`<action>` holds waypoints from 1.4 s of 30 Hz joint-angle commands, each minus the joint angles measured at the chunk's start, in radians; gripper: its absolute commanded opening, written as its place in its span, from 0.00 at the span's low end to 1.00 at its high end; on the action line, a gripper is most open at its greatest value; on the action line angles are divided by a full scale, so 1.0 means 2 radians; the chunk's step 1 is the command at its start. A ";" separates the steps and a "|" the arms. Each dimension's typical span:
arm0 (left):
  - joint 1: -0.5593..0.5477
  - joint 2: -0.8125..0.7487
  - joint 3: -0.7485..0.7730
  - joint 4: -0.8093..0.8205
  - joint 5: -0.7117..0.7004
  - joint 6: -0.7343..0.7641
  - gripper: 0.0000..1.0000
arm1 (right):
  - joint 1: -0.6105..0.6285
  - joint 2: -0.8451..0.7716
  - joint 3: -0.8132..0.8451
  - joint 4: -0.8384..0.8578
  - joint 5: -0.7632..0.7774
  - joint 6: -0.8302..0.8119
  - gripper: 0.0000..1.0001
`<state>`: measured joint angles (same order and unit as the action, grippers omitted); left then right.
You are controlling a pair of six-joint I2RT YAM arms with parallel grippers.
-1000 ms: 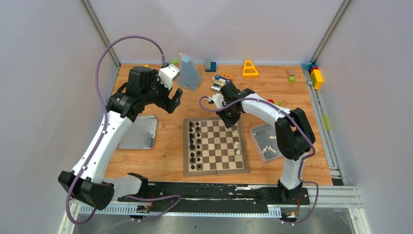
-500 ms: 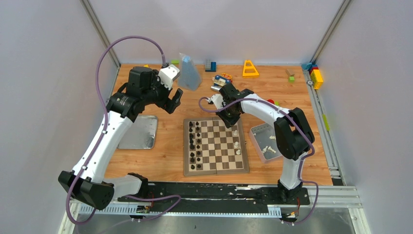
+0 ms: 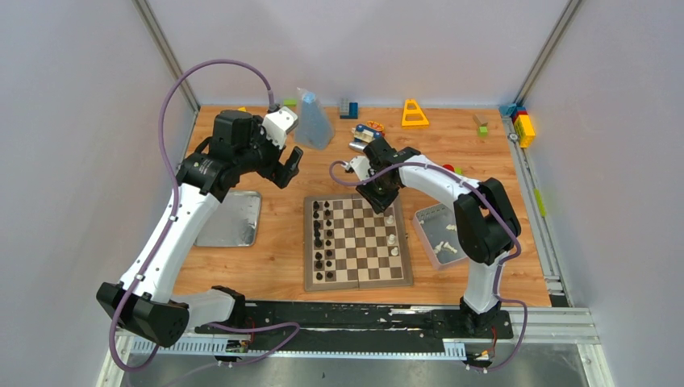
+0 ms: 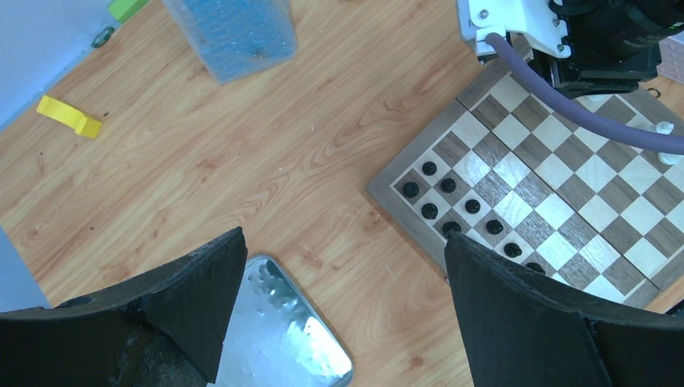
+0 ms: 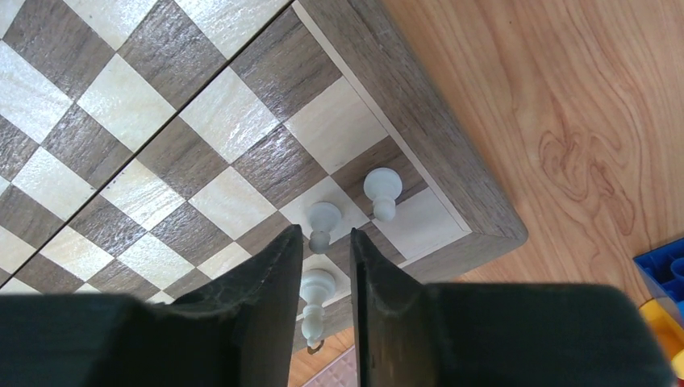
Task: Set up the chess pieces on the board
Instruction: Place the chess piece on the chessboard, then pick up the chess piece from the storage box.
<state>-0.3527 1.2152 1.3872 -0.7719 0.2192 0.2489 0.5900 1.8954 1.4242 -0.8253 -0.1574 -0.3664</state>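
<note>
Tin [image 3: 422, 216] beside board [image 3: 355, 281], seemingly several white pieces [image 3: 448, 247] inside

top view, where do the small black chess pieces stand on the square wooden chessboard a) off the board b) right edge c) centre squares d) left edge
d: the small black chess pieces stand in two columns along the left edge of the square wooden chessboard, opposite the small white chess pieces.
</note>
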 commanded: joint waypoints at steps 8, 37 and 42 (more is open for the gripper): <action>0.003 -0.008 -0.004 0.017 0.004 0.006 1.00 | -0.046 -0.084 0.018 -0.016 -0.042 0.028 0.46; 0.003 0.002 0.002 0.010 0.042 0.003 1.00 | -0.372 -0.237 -0.247 0.014 0.014 -0.060 0.38; 0.003 0.000 0.002 0.009 0.044 0.003 1.00 | -0.377 -0.230 -0.251 0.026 0.028 -0.064 0.38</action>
<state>-0.3527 1.2194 1.3819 -0.7727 0.2836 0.2512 -0.1524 1.4292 0.9291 -0.8345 -0.1421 -0.4713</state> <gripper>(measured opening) 0.998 0.385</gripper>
